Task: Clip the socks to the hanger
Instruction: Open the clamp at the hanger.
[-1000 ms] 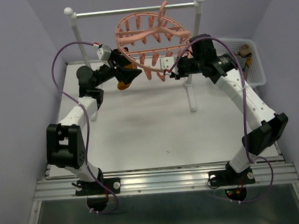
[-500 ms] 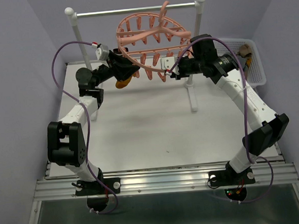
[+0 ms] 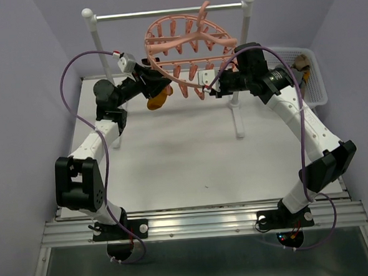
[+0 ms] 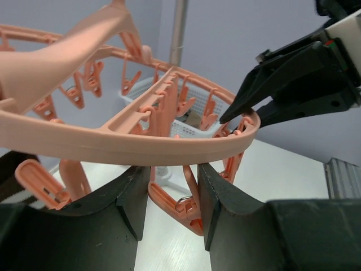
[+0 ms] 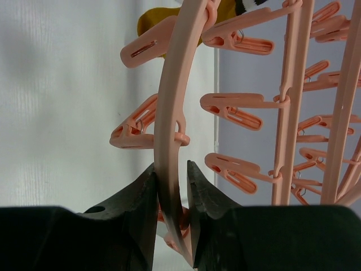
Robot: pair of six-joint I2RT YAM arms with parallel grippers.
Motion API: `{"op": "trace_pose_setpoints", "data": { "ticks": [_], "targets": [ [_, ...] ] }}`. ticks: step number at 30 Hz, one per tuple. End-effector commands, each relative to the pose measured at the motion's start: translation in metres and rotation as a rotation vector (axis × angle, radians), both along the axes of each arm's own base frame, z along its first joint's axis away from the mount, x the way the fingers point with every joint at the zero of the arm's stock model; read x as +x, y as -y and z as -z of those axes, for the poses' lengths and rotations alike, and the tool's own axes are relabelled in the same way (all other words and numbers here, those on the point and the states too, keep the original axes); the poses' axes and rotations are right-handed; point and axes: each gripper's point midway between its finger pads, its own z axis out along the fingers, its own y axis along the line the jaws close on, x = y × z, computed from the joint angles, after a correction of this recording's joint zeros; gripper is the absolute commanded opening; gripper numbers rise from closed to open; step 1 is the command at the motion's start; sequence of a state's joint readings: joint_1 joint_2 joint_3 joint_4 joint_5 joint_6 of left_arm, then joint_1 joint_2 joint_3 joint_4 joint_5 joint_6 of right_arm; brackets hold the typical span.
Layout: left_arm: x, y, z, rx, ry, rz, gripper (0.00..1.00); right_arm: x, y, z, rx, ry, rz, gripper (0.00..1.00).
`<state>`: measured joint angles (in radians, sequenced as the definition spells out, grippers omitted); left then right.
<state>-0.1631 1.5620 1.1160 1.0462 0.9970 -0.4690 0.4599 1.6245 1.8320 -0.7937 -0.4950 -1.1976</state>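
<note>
The salmon-pink hanger (image 3: pixel 184 41) hangs by its hook from the rail. My left gripper (image 3: pixel 150 82) reaches its left rim from below. In the left wrist view that gripper (image 4: pixel 174 169) is shut on a dangling clip (image 4: pixel 186 209), one finger on each of the clip's handles. An orange-mustard sock (image 3: pixel 158 99) hangs just under the rim beside it; what holds it is hidden. The right wrist view shows the same sock (image 5: pixel 155 20) at the top edge. My right gripper (image 5: pixel 171 166) is shut on the hanger's ring (image 5: pixel 172 113), at its near right side (image 3: pixel 211 86).
The white-posted rail stand (image 3: pixel 164 13) stands at the back, its right post and foot (image 3: pixel 236 119) behind my right arm. A white mesh basket (image 3: pixel 315 86) at the far right holds more socks (image 3: pixel 302 62). Neighbouring clips (image 5: pixel 135 132) crowd both grippers.
My left gripper has closed on a clip. The orange sock has shifted slightly right. The right arm has not moved.
</note>
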Motion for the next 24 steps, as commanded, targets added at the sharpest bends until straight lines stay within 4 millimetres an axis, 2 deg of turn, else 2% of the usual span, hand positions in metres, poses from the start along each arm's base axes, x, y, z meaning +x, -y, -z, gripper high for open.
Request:
{"op": "trace_pose_setpoints", "data": {
  "ticks": [1,2,3,5,6,8,9,12,13,15,18,19,21,24],
  "targets": [
    [0.019,-0.013,-0.012,0.013,-0.021,-0.209,0.18,-0.005,0.012,-0.012,0.030,-0.003,0.088,0.24],
    [0.030,-0.018,-0.013,0.009,-0.036,-0.294,0.13,0.000,0.013,-0.014,0.042,0.014,0.106,0.28],
    [0.032,-0.019,-0.012,0.021,-0.041,-0.331,0.12,0.002,0.013,-0.016,0.057,0.021,0.120,0.38],
    [0.034,-0.017,-0.009,0.044,-0.054,-0.401,0.11,0.004,0.014,-0.021,0.076,0.033,0.142,0.52],
    [0.031,-0.016,-0.008,0.053,-0.059,-0.409,0.10,0.004,0.014,-0.022,0.078,0.037,0.141,0.59],
    [0.031,-0.011,-0.005,0.065,-0.064,-0.440,0.08,0.001,0.009,-0.026,0.091,0.038,0.129,0.67],
    [0.028,-0.010,-0.004,0.069,-0.070,-0.448,0.07,0.000,0.009,-0.032,0.108,0.036,0.131,0.75],
    [0.023,-0.006,0.003,0.075,-0.082,-0.470,0.07,-0.012,-0.004,-0.047,0.150,0.030,0.106,0.88],
    [0.022,-0.005,0.004,0.076,-0.084,-0.475,0.07,-0.014,-0.004,-0.051,0.165,0.028,0.108,0.89],
    [0.019,-0.005,0.009,0.069,-0.109,-0.483,0.06,-0.026,-0.023,-0.063,0.226,0.006,0.087,0.90],
    [0.014,-0.002,0.015,0.067,-0.127,-0.482,0.06,-0.035,-0.043,-0.061,0.243,-0.040,0.094,0.91],
    [0.015,-0.002,0.018,0.067,-0.136,-0.500,0.06,-0.042,-0.056,-0.063,0.252,-0.050,0.081,0.91],
    [0.010,0.005,0.019,0.071,-0.132,-0.492,0.06,-0.039,-0.066,-0.056,0.267,-0.105,0.127,0.91],
    [0.007,0.008,0.021,0.070,-0.137,-0.495,0.06,-0.036,-0.076,-0.055,0.280,-0.126,0.158,0.90]
  ]
}}
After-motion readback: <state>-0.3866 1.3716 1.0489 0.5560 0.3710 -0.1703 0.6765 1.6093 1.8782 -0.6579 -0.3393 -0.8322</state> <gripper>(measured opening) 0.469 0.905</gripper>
